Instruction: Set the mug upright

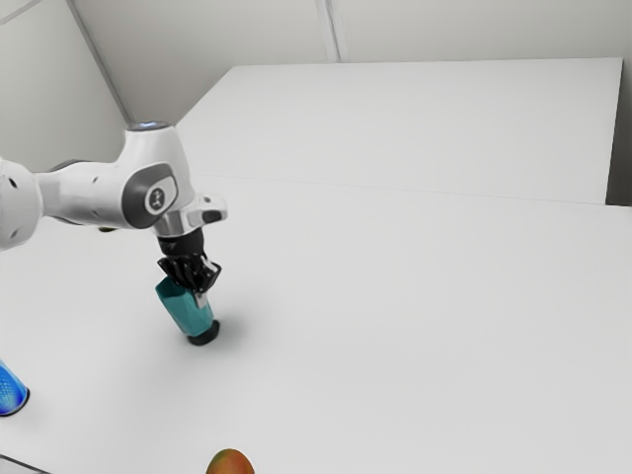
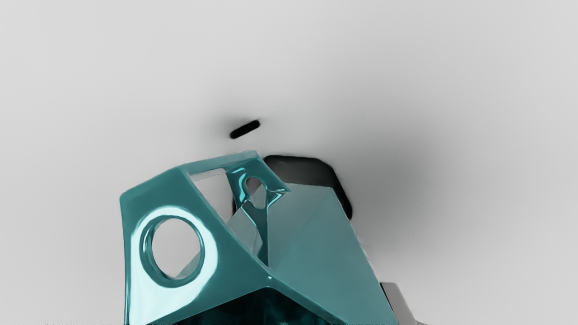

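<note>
Behind the fruit (image 1: pixel 231 463) in the exterior view, the mug (image 1: pixel 187 310) seemingly touches the table (image 1: pixel 415 306).

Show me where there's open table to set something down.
Widest bare patch: the table on the exterior view's right of the tilted mug and fruit. A smaller one lies between mug and blue object. Crowded: at the mug, under the arm.

we see a bright, pale, evenly lit table (image 1: pixel 425 326), with greyer walls (image 1: pixel 247 35) behind it in the exterior view, and the light looks broad and diffuse, though we cannot tell its source. a faint, soft-edged shadow spreads from the foot of the mug (image 1: pixel 186 307) toward the exterior view's right. in the wrist view we catch white glare around the round hole in its glossy teal handle (image 2: pixel 210 253), while its inside sinks into near-black.
</note>
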Robot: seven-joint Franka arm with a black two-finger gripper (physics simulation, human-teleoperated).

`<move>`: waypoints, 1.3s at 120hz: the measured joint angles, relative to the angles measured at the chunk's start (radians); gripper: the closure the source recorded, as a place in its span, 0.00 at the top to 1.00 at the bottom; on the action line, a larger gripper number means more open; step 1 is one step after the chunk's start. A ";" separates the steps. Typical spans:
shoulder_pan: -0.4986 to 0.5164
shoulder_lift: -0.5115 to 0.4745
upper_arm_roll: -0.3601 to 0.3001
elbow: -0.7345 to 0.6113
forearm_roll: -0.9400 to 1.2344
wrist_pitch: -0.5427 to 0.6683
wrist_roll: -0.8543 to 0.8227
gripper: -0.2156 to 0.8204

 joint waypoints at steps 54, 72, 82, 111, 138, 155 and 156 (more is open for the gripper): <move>-0.069 0.064 -0.001 0.007 0.038 -0.009 -0.081 0.04; -0.068 0.063 0.001 0.009 0.038 -0.010 -0.095 0.32; -0.068 0.060 0.001 0.013 0.038 -0.010 -0.100 0.47; -0.070 0.043 0.007 0.044 0.033 -0.022 -0.111 0.69; -0.065 0.014 0.009 0.074 0.028 -0.043 -0.117 0.76; -0.067 -0.010 0.008 0.148 0.031 -0.071 -0.115 0.77; -0.067 -0.012 0.008 0.152 0.032 -0.072 -0.114 0.77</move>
